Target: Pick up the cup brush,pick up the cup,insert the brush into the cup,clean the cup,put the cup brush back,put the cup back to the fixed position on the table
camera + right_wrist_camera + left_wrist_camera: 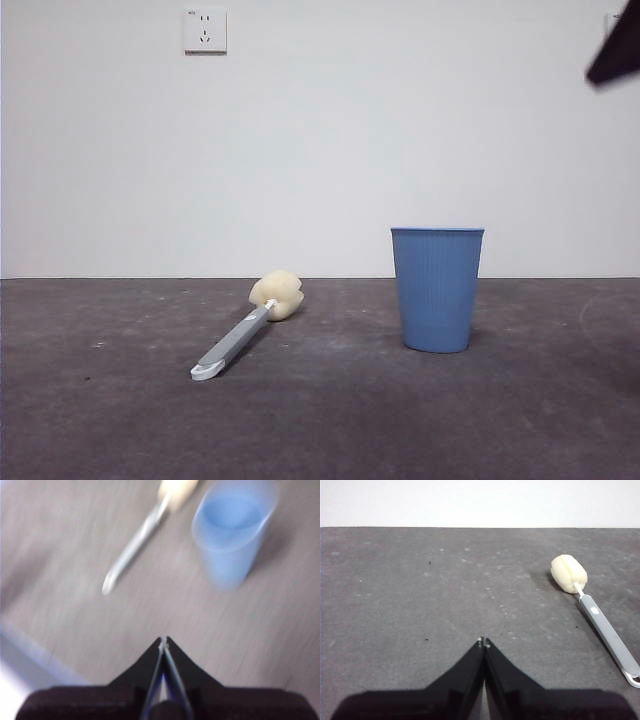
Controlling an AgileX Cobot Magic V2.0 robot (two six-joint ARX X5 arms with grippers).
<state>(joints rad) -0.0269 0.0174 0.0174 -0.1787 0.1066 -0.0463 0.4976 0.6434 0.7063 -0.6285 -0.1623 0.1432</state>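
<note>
both pincers are pinched closed on nothing: left gripper (483,641) low over the table (420,605), right gripper (163,640) up high, its view smeared. the cup brush (245,328) lies flat beside the upright cup (437,288), not touching. brush looks light, squishy sponge head, so i'd grab the stiff grey handle mid-way. cup's probably thin, ribbed plastic, so go easy on the wall.
</note>
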